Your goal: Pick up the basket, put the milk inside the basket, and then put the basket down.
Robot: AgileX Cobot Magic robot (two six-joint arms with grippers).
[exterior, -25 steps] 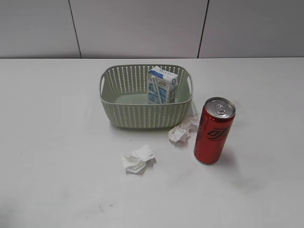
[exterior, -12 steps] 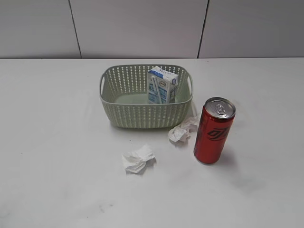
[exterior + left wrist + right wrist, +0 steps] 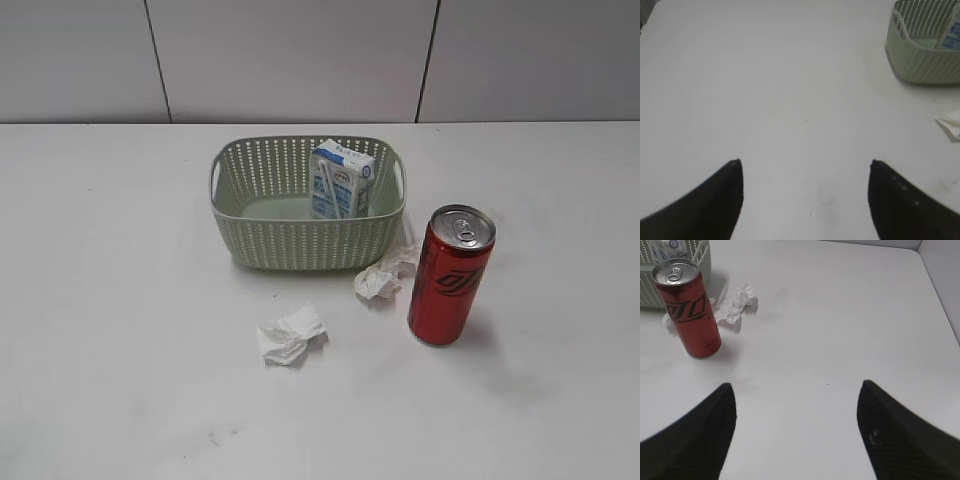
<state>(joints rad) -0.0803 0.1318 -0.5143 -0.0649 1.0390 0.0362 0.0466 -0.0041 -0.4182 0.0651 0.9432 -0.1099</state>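
Note:
The pale green basket [image 3: 300,245] stands on the white table at the middle back. The white and blue milk carton [image 3: 342,180] stands upright inside it, at its right. In the left wrist view the basket [image 3: 920,62] sits at the top right with the milk [image 3: 951,37] in it. In the right wrist view a corner of the basket [image 3: 695,270] shows at the top left. My left gripper [image 3: 805,162] is open and empty over bare table, left of the basket. My right gripper [image 3: 796,385] is open and empty, right of the can. Neither gripper shows in the exterior view.
A red soda can [image 3: 450,275] stands right of the basket's front; it also shows in the right wrist view [image 3: 687,307]. One crumpled tissue [image 3: 385,272] lies between can and basket, another [image 3: 290,335] in front of the basket. The table's right edge [image 3: 940,295] is near.

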